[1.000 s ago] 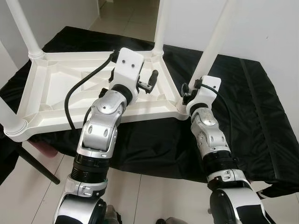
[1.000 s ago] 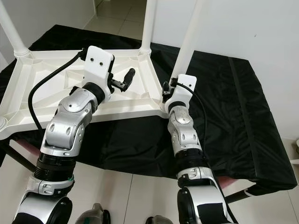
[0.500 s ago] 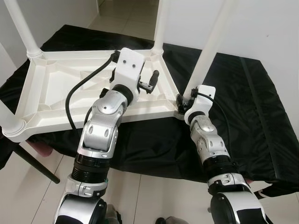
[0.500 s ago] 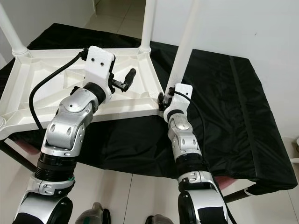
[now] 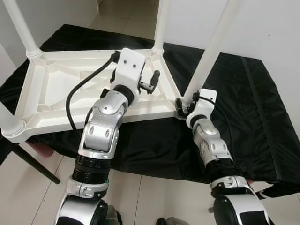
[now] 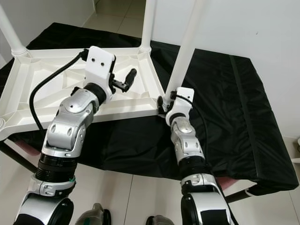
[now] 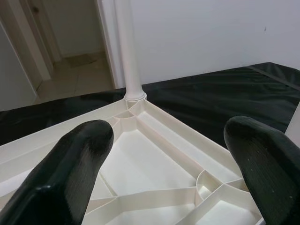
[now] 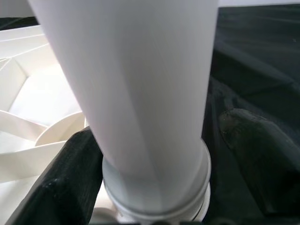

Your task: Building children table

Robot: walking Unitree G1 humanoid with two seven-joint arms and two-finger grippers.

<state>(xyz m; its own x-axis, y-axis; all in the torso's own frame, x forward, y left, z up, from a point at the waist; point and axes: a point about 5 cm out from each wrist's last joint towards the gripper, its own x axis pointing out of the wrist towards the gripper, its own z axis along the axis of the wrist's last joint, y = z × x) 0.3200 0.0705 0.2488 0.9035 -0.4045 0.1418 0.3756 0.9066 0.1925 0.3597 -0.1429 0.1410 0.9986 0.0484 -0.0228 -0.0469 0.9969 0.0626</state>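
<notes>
Black cloth covered the worktop [image 5: 262,117], where the inverted tabletop [image 5: 51,89] was laid. The near-right leg [image 5: 213,47] was straddled at its base by the right end effector [image 8: 154,178], apparently being seated; firm pressing or twisting seemed due next. The left end effector [image 5: 151,80] was held released above the tabletop.

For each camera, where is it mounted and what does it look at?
Left eye, right eye: on the head, looking down at the upturned white tabletop on a black cloth; both silver arms show.
Left wrist: along the open left tool over the tabletop's ribs.
Right wrist: the right tool around a white leg.
Eye and right wrist views share this leg.
</notes>
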